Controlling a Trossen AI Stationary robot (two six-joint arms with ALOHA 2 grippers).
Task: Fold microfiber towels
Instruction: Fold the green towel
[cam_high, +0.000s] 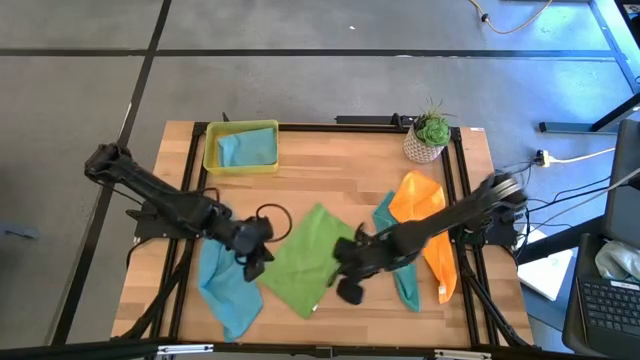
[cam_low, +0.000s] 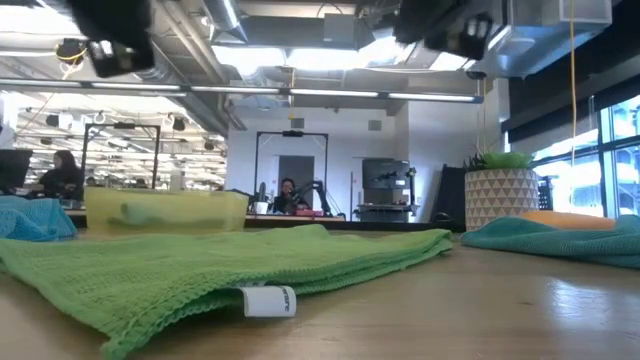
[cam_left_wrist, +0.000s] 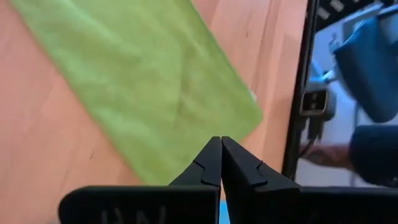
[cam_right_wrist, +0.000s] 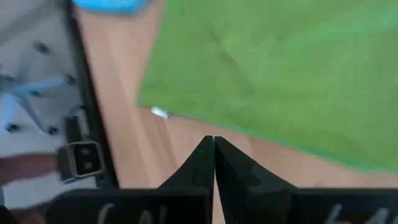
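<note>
Two grippers hover over the lime green towel (cam_high: 312, 258) — the left gripper (cam_high: 256, 256) at its one edge, the right gripper (cam_high: 345, 272) at the opposite edge, both with fingers pinched tight together and nothing between them. The towel lies flat on the table (cam_high: 330, 160), just ahead of each set of fingertips, its white label (cam_low: 267, 300) showing at the near corner. A light blue towel (cam_high: 225, 290) sits behind the left gripper; the teal towel (cam_high: 398, 262) and orange towel (cam_high: 428, 225) lie behind the right one, and another blue one rests in the tray (cam_high: 240, 147). The risk from here: closed fingers cannot take an edge — pressing down like this would likely shove or bunch the cloth.
</note>
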